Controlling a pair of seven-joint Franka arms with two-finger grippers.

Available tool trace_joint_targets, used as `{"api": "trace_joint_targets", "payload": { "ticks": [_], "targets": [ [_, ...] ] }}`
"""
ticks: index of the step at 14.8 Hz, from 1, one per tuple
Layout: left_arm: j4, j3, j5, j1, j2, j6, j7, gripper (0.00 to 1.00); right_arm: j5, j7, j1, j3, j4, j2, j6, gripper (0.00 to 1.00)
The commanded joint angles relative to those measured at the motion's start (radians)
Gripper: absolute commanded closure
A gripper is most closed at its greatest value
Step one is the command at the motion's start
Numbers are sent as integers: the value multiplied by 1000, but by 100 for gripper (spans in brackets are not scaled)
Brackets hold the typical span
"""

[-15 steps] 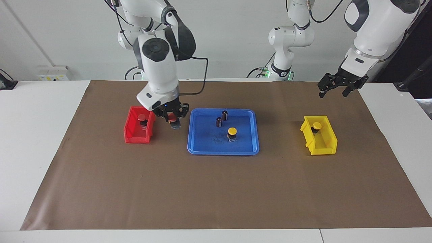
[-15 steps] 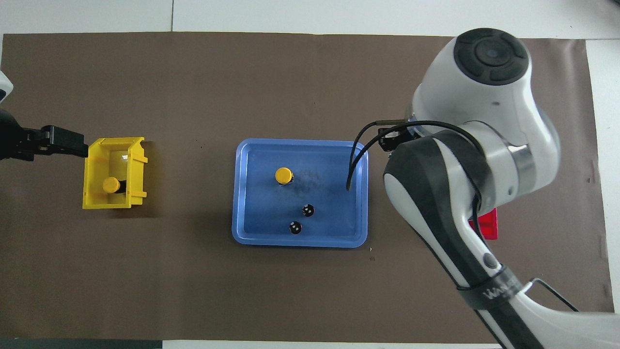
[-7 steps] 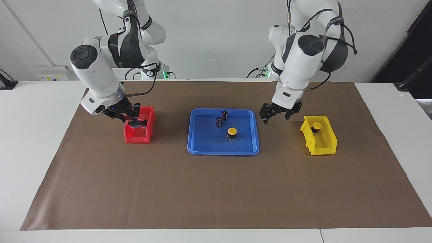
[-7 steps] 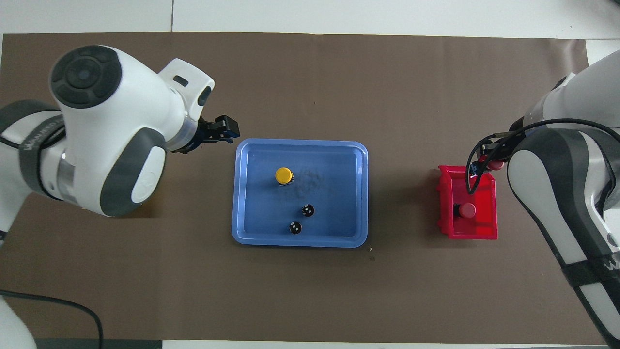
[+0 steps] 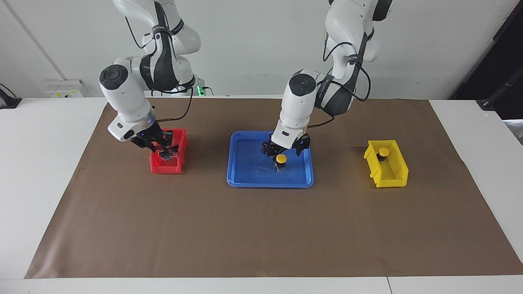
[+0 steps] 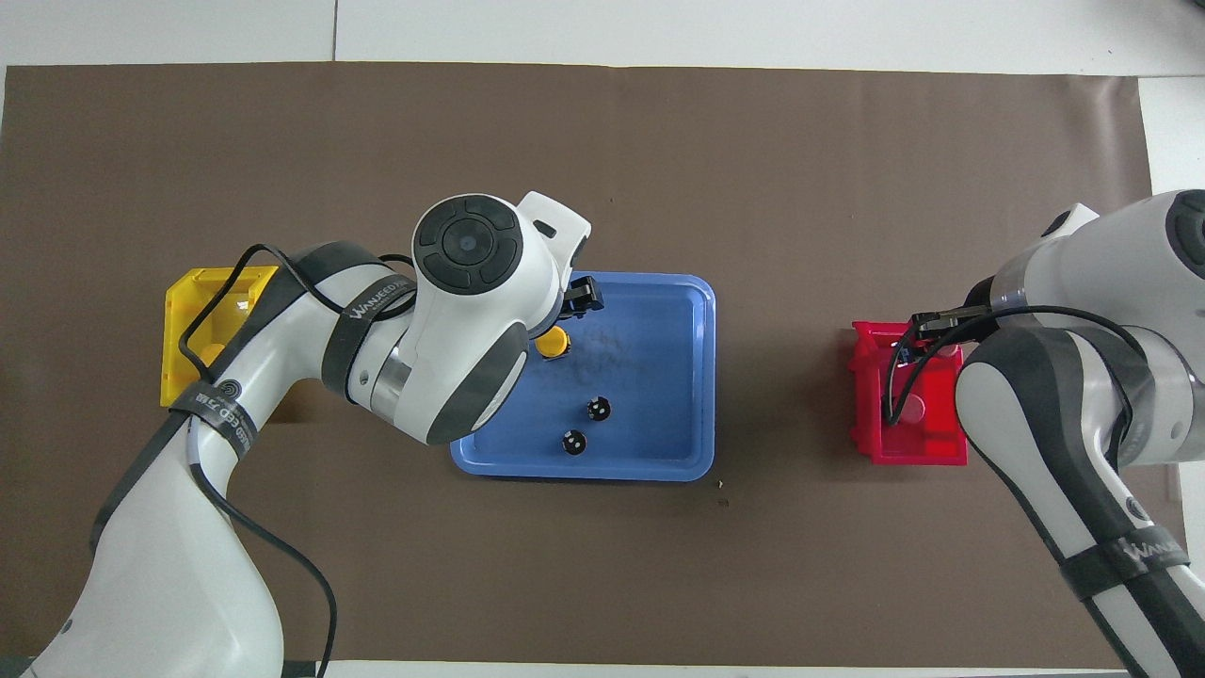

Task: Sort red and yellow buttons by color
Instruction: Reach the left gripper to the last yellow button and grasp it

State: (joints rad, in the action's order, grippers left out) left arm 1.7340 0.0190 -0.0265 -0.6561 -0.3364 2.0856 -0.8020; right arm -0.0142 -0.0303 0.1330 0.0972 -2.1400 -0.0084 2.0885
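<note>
1. Left claw (image 5: pixel 285 149) hangs wide open over the blue tray (image 5: pixel 245 179), fingers straddling the yellow button (image 5: pixel 280 159), which stands upright directly beneath it, cap up.
2. That button's axis is vertical, so the coming move looks like a straight drop and squeeze; this arm is by far the nearer one.
3. Two dark cylinders (image 6: pixel 584 426) stand just beside, toward the robots.
4. Yellow bin (image 5: pixel 386 163), toward the left arm's end, holds one yellow button (image 5: pixel 383 152).
5. Right claw (image 5: pixel 160 146) is clenched on a red button's cap over the red bin (image 5: pixel 165 167); the cap is hidden.
</note>
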Motion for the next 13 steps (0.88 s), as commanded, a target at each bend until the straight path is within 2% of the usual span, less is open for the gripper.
{"api": "trace_joint_targets", "payload": {
  "ticks": [1, 3, 6, 8, 11, 12, 13],
  "targets": [
    [70, -17, -7, -42, 11, 30, -37, 0, -7, -13, -12, -8, -80, -30, 74, 74],
    [75, -17, -7, -43, 10, 48, -51, 1, -7, -13, -10, -8, -95, -30, 99, 74],
    [75, -17, -7, -39, 7, 67, -51, 15, -7, -13, -7, -8, -125, -21, 151, 74],
    [75, -17, -9, -31, 5, 77, -51, 32, -6, -13, -7, -8, -164, -28, 195, 74],
    [78, -17, -9, -28, 2, 83, -54, 35, -6, -14, -6, -8, -167, -22, 206, 70],
    [85, -16, -9, -30, 2, 93, -55, 40, -6, -13, -4, -8, -167, -22, 206, 52],
    [87, -16, -10, -31, 2, 100, -62, 55, -6, -13, -3, -8, -167, -22, 205, 33]
  ]
}}
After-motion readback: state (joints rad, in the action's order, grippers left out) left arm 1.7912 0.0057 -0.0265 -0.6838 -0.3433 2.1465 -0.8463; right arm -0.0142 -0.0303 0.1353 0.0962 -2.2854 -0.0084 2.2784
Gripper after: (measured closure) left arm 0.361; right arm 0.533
